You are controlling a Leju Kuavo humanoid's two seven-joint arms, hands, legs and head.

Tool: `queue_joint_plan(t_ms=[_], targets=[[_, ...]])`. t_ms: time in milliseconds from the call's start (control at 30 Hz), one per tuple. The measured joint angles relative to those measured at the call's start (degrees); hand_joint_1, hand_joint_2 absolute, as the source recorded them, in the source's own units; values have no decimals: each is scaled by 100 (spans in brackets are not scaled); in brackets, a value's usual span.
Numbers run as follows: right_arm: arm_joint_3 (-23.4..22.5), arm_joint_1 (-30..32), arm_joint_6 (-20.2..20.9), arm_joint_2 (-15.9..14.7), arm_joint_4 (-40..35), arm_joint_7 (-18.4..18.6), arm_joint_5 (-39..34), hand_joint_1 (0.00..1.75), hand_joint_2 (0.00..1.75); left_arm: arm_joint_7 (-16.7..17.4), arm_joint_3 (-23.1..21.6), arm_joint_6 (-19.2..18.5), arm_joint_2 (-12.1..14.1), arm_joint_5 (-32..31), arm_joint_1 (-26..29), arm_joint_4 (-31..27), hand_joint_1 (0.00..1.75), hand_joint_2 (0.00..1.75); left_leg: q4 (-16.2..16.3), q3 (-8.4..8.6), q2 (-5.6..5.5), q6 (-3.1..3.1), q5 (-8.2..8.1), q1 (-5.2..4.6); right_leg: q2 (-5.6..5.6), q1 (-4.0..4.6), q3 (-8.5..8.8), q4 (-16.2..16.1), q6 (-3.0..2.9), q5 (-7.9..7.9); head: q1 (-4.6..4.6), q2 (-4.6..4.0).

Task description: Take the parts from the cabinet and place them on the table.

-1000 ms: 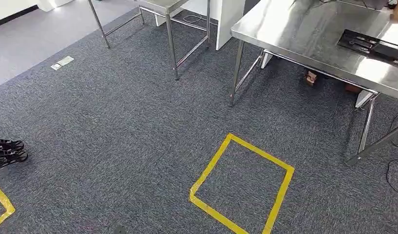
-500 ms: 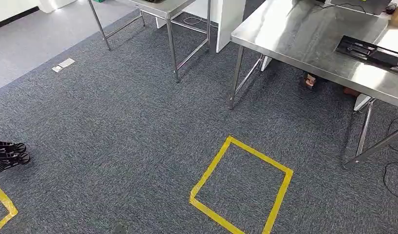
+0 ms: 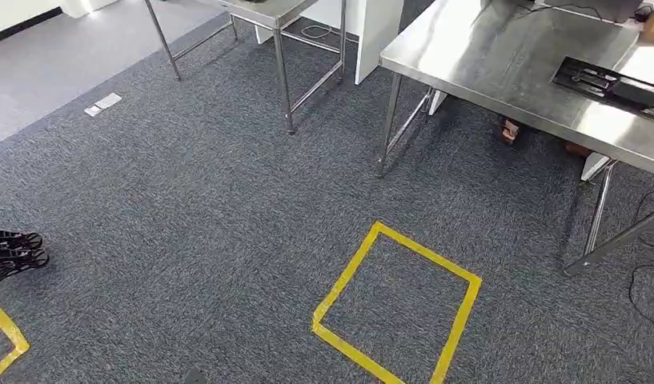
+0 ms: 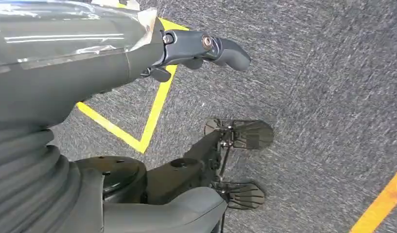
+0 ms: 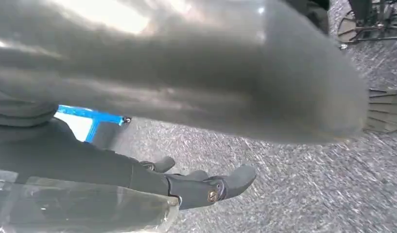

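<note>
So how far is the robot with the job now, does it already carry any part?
Done: nothing sure. A black tray lies on the steel table, but I cannot tell whether the robot delivered it. In hand: nothing; the left hand and the right hand hang empty above the grey carpet. Left: seemingly all the fetching and placing.

A taped square [image 3: 397,306] lay on the carpet [image 3: 187,200] in front of the table [image 3: 499,56], which carried a tray [image 3: 610,82] at the right, a smaller table [image 3: 263,10] standing farther left.
</note>
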Motion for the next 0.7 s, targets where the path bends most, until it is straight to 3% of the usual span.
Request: queue_joint_plan(t_ms=[100, 433, 700], targets=[[-2, 0, 52, 2, 0, 48, 2, 0, 0, 2, 0, 26, -2, 7, 3, 0, 0, 175, 318, -167, 0, 17, -158, 4, -1, 7, -201, 315, -10, -154, 4, 0], [-2, 3, -72, 15, 0, 92, 131, 0, 0, 2, 0, 87, 0, 83, 18, 0, 0, 175, 764, -436, -1, 43, -297, 7, -1, 12, -422, 704, 21, -275, 2, 0], [-2, 5, -72, 33, 0, 94, 131, 0, 0, 2, 0, 87, 0, 85, 22, 0, 0, 175, 808, -457, -1, 57, -315, 4, -1, 11, -444, 745, 35, -292, 2, 0]])
